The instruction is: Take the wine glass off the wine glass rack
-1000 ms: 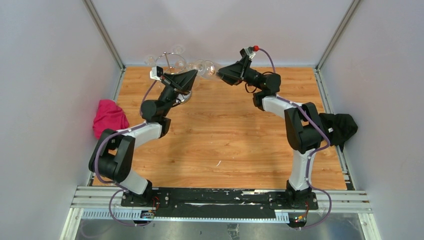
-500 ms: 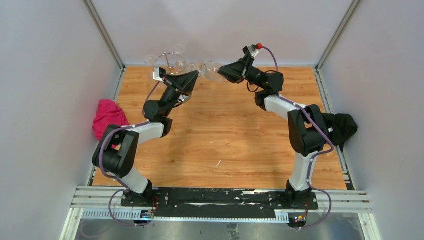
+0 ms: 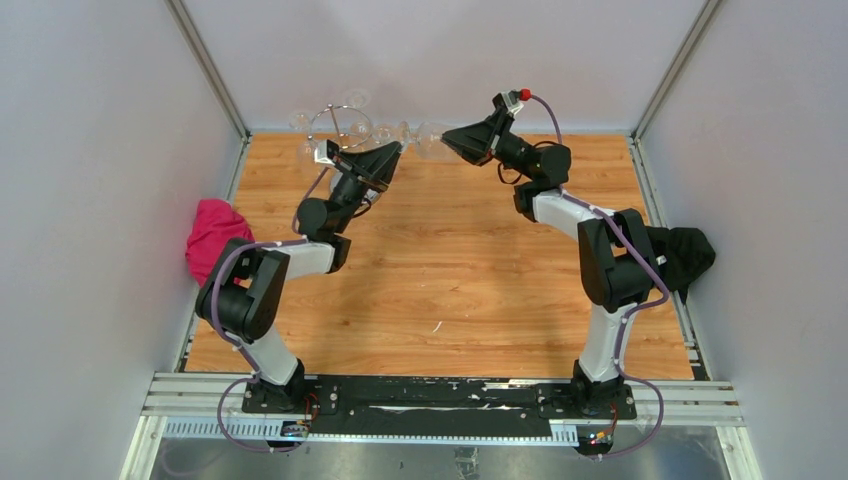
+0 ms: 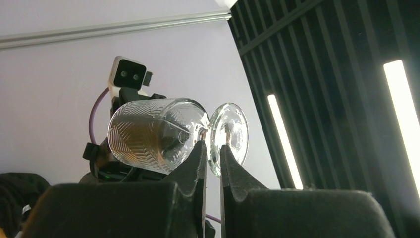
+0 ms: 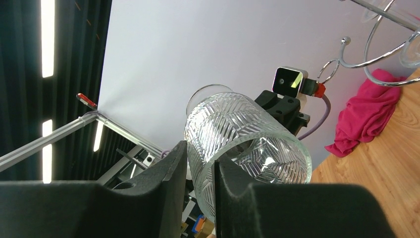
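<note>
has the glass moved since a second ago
Yes. The glass has shifted right, away from the rack, which has stayed in place near the back left corner.

Built alike as left arm (image 3: 300, 258) and right arm (image 3: 605, 345): black joint housings, white shells between. Wrapped with thin purple cable (image 4: 91, 119). Ended by left gripper (image 4: 213, 148) and right gripper (image 5: 200, 151), matte black wedges. Topped with white camera box (image 4: 130, 75), red knob (image 5: 319, 89) beside. Bolted to black base plate (image 3: 440, 395) at 6 o'clock.

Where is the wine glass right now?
In the top view, the wine glass hangs sideways at the back, just right of the wine glass rack, foot pinched by the left gripper, bowl at the right gripper.
</note>
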`<state>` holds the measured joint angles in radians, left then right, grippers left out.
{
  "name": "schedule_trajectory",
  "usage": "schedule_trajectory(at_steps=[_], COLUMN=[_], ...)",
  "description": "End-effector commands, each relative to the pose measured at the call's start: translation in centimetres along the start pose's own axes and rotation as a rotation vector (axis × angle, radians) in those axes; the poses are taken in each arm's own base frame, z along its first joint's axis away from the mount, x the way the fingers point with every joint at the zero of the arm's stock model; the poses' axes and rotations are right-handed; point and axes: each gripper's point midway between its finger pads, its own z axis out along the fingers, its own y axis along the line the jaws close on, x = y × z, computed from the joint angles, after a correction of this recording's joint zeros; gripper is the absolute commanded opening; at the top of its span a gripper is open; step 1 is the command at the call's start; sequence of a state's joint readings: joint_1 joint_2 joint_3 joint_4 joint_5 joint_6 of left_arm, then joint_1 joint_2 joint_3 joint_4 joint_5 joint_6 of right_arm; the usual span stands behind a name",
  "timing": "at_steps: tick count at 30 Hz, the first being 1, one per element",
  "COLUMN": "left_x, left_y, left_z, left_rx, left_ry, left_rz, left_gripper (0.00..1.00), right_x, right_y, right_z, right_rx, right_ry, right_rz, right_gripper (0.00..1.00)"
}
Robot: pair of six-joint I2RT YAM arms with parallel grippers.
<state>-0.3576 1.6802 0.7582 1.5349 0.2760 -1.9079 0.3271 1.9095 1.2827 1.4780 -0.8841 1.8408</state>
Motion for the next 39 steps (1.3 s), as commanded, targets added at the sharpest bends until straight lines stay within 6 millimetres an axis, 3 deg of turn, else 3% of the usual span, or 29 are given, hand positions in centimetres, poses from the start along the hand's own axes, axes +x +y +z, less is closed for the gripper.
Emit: schedule_trajectory(at_steps=[1,2,3,7,13,23,28,34,39], left_x=[1.7,1.8,1.9,2.0,2.1,2.3,2.4,2.2,0.7], left_y=[2.3,2.1,2.0,1.9,2.4,2.9,1.9,0.9,0.3], left_z=[-0.2,-0.1,-0.1,-0.1,0.1,0.3,0.8,1.1,0.4], left_rx=[-0.030,-0.025,-0.021,-0.021,-0.029,-0.034,-0.009,0.015,0.010], left_ry=[0.072,0.076,0.081,0.087,0.102,0.125,0.134,0.140,0.110], left_rz=[0.089,0.092,0.095,0.099,0.096,0.100,0.108,0.136,0.160], left_gripper=[0.00,0.00,0.00,0.00,0.00,0.27,0.39,0.47,0.47], right_x=[3.2,3.3,3.3,3.2,3.3,3.1,3.4,3.9,4.1], right_y=[5.5,5.2,4.9,4.0,5.6,7.4,7.8,8.6,9.4], right_z=[1.1,1.0,1.0,0.7,0.9,1.0,0.9,0.5,-0.2], right_rx=[-0.133,-0.128,-0.123,-0.107,-0.130,-0.160,-0.162,-0.163,-0.160], right_ry=[0.089,0.090,0.089,0.078,0.073,0.055,0.059,0.061,0.065], right_rz=[-0.101,-0.094,-0.089,-0.061,-0.083,-0.096,-0.104,-0.117,-0.140], right_gripper=[0.14,0.04,0.00,0.00,0.00,0.00,0.00,0.00,0.00])
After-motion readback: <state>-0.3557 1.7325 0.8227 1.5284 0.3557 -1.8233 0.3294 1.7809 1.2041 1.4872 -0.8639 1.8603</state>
